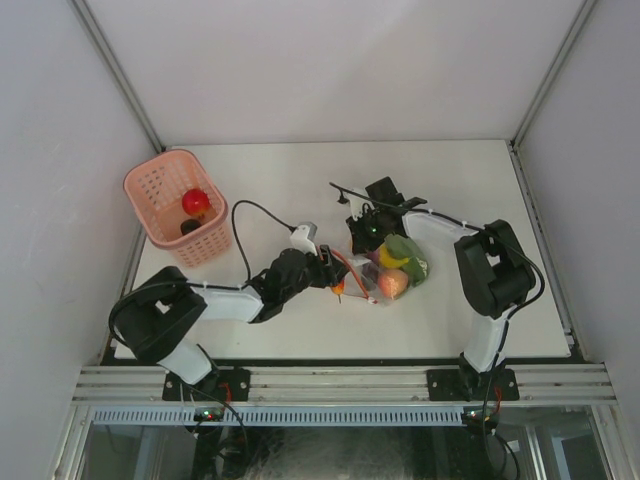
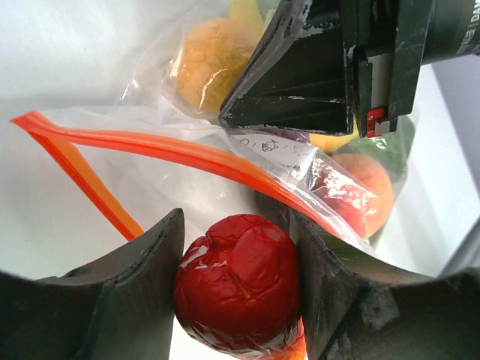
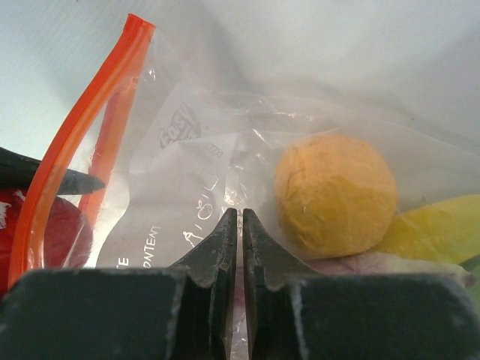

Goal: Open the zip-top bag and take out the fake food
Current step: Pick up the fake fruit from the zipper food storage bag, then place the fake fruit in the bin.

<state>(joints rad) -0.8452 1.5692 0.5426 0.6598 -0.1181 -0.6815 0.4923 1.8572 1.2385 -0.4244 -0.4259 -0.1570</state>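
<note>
Red fruit [image 2: 236, 292] in left tool [image 2: 236, 225] shows clearly only wrist-side.

Robotics lab cell, white walls [image 1: 330, 60], aluminium frame [image 1: 340, 383]

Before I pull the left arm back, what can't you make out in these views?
Left wrist: the bottom edge cuts off the red piece between the left gripper's fingers, so whether it has cleared the zip-top bag is unclear.
Right wrist: the right gripper's own shut fingers hide whether bag film is pinched between them.
Top external: the dark item in the pink basket is too small to identify.
</note>
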